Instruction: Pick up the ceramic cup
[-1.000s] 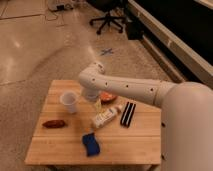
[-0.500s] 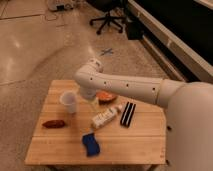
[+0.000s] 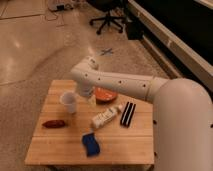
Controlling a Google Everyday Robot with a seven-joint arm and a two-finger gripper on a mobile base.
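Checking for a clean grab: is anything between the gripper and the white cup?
Nothing visible. The gripper hangs close beside the cup, with no object in the gap between them. The orange bowl lies on the gripper's other side, away from the cup.

On my table [image 3: 127, 146] I see the cup [image 3: 68, 101] at the left and the bowl [image 3: 106, 94] to its right. My hand [image 3: 87, 97] hangs between them, just beside the cup. The bottle [image 3: 105, 118] lies before the bowl, and the sponge [image 3: 91, 144] nearer the front edge.
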